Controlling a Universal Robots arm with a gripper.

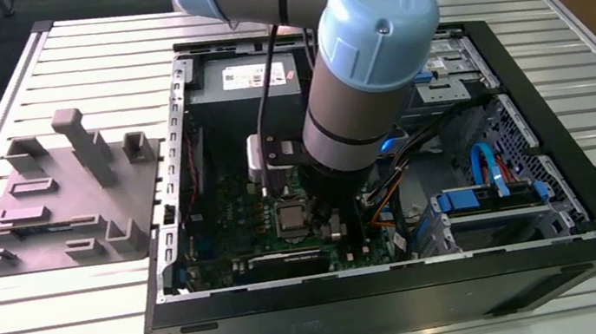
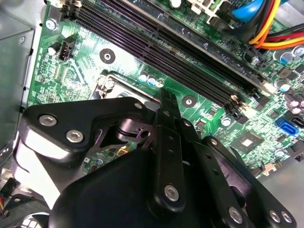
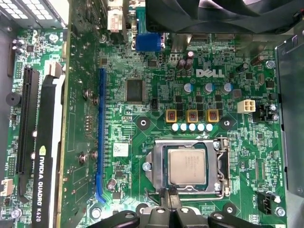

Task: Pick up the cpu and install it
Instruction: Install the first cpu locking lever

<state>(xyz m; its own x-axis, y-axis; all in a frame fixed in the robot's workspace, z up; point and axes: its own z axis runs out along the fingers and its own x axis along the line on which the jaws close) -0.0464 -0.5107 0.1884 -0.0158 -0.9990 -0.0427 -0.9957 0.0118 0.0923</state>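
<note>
CPU (image 3: pixel 187 166) sits flat in the metal-framed socket (image 3: pixel 223 166) on the green motherboard (image 3: pixel 156 128) inside one open black computer case (image 1: pixel 409 291) on the slatted tabletop (image 1: pixel 64 331). One end effector (image 3: pixel 171 197), its fingertips pressed together and empty, hangs at the socket's edge. One grey holder block (image 1: pixel 63 196) stands beside the case.
</note>
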